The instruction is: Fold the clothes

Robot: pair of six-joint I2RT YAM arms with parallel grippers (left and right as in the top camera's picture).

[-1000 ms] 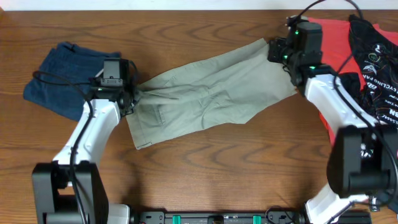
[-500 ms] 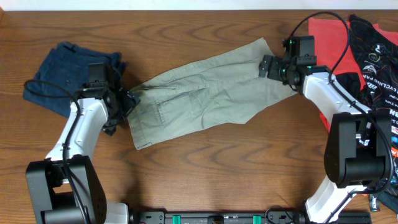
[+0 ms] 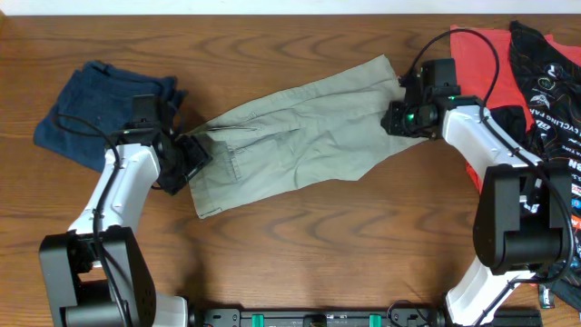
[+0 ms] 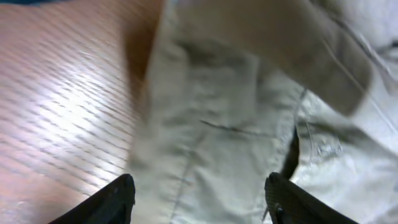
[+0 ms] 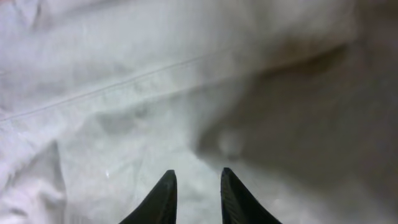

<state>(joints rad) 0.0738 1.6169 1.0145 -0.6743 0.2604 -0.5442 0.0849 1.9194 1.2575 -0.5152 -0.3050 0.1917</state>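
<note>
A pair of khaki trousers (image 3: 300,145) is spread flat on the wooden worktop (image 3: 300,245). It is laid on a slant, with the waistband end at the lower left and the leg end at the upper right. A pocket, seams and shallow wrinkles are seen on the cloth.

A navy garment (image 3: 91,104) is bunched at the upper left of the worktop, near the waistband end; whether the two touch cannot be told. A red garment (image 3: 481,64) is laid at the upper right. A black printed jersey (image 3: 545,82) is draped across it at the far right edge.

The left gripper (image 3: 192,156) is held over the waistband edge of the trousers, where the cloth meets bare wood. In the left wrist view its jaws are set wide apart, one tip over the wood beside the hem and the other over the cloth. Nothing is clamped between them.

The right gripper (image 3: 397,118) is held over the leg end of the trousers, near the red garment. In the right wrist view its jaws are parted by only a narrow gap and are pointed at pale cloth that fills the view. No fold of cloth is seen pinched between them. Whether the tips touch the cloth cannot be told.
</note>
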